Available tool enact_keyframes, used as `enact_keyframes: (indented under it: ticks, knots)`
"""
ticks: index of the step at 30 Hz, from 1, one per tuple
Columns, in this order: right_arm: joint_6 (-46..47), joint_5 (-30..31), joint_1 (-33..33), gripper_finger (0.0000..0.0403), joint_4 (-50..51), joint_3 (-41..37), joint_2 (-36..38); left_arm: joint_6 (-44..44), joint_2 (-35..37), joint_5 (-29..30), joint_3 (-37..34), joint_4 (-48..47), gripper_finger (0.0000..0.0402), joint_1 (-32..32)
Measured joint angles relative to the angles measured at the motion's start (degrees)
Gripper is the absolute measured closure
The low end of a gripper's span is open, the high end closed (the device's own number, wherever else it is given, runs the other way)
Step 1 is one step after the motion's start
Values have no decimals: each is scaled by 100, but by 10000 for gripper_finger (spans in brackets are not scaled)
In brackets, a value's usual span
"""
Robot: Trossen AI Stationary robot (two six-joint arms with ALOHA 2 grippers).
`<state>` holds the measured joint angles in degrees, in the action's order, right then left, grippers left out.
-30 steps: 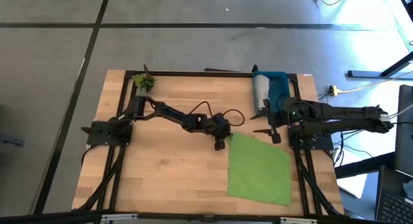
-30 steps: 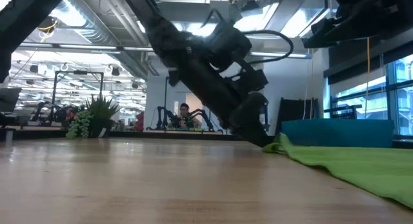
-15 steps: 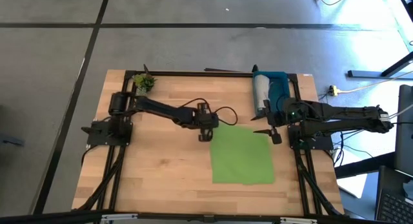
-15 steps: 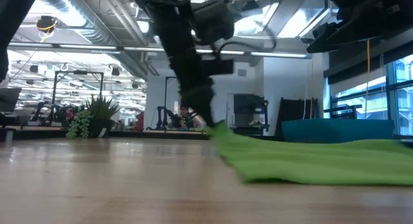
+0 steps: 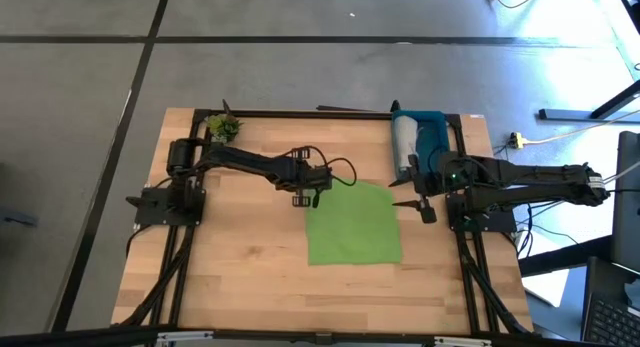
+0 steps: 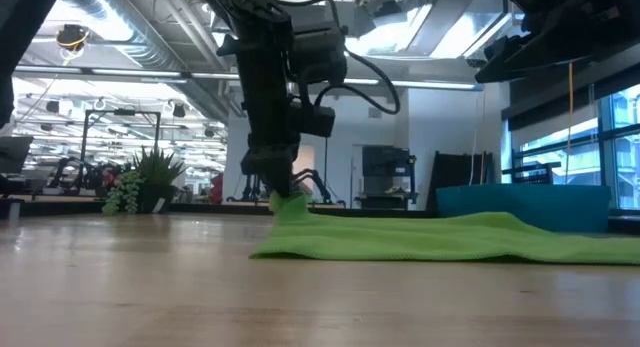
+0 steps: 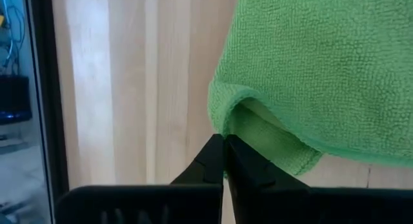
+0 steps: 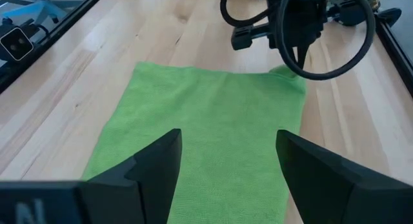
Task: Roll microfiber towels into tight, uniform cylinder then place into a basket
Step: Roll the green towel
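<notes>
Wooden planks make up the table (image 5: 240, 277), the largest thing in view, framed by black rails. No brand, label or writing can be read on anything here. Spread flat near the table's middle lies the green towel (image 5: 352, 227), with one far corner lifted off the wood. The left gripper (image 5: 309, 198) pinches that corner, its fingers (image 7: 216, 162) pressed tight together on the folded edge of the cloth. At the table's far right corner sits the blue basket (image 5: 432, 127); a rolled light grey towel (image 5: 405, 145) lies inside it, along its left wall. The right gripper (image 5: 418, 199) hovers just off the green towel's right edge, between towel and basket, with its jaws apart and nothing between them. A small green plant (image 5: 224, 127) stands at the table's far left corner, well apart from the towel.
</notes>
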<state>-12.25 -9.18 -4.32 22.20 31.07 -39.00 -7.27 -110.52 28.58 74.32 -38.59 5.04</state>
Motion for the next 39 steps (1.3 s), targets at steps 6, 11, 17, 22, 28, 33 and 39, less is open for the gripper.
enact_keyframes:
  ticks: [6,11,17,22,28,33,39]
  knots:
    - [0,1,0,150,-2,0,0,-50,0,-2,0,2,383,0]
    - [0,1,0,150,-2,0,0,-53,0,-4,0,4,345,0]
    - [0,1,0,150,-2,0,0,-84,0,55,0,15,311,3]
    - [0,1,2,150,0,0,-2,217,393,8,24,-6,315,-165]
    - [-2,1,2,150,14,0,-2,570,752,-686,22,0,317,-960]
    - [-7,3,2,150,16,0,-4,684,691,-1119,-69,63,317,-1827]
    - [-33,1,2,150,46,0,-4,1170,634,-1175,-87,361,317,-2559]
